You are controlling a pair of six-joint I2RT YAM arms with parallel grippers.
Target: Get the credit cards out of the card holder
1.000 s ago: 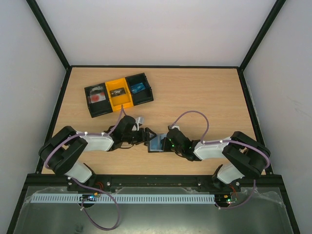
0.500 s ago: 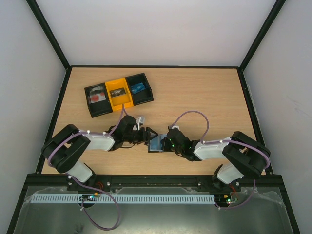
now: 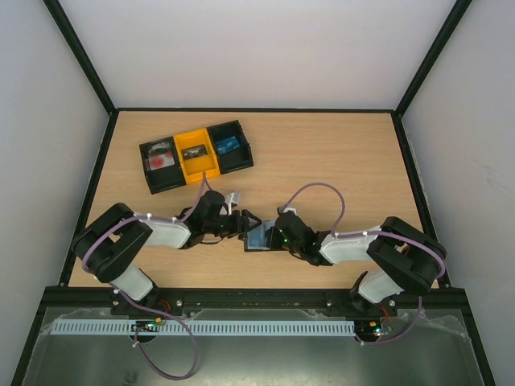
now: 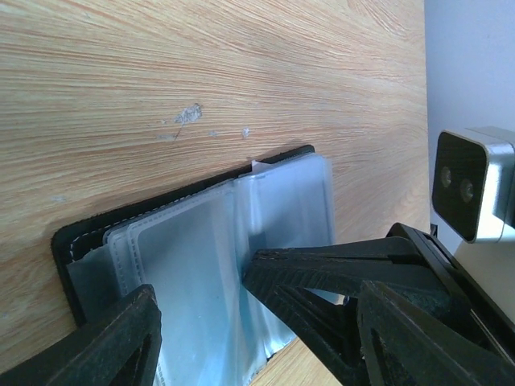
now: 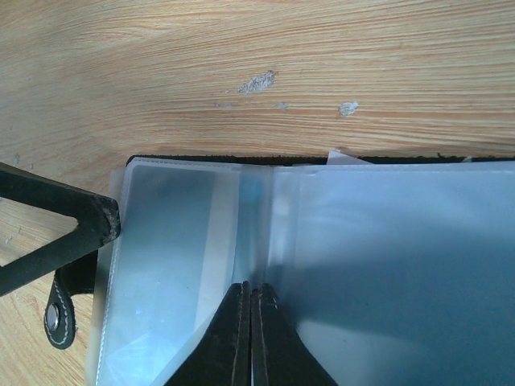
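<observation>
The card holder [image 3: 256, 239] lies open on the table between my two arms, a black wallet with grey-blue clear sleeves [image 4: 193, 265]. No credit card shows apart from the sleeves; a light blue strip [image 5: 253, 197] sits at the fold. My right gripper [image 5: 250, 293] is shut, its tips resting on the fold [image 4: 261, 269]; I cannot tell whether it pinches a sleeve. My left gripper [image 4: 261, 299] is open and straddles the wallet from the other side. One of its fingers [image 5: 76, 221] is at the wallet's left edge, beside the snap tab [image 5: 56, 315].
A black-and-yellow three-compartment tray [image 3: 197, 154] with small items stands at the back left. The right wrist camera housing [image 4: 475, 186] is close to my left fingers. Black frame rails border the wooden table [image 3: 338, 153].
My left arm has edged slightly right, toward the wallet. The wallet and the right gripper have stayed in place.
</observation>
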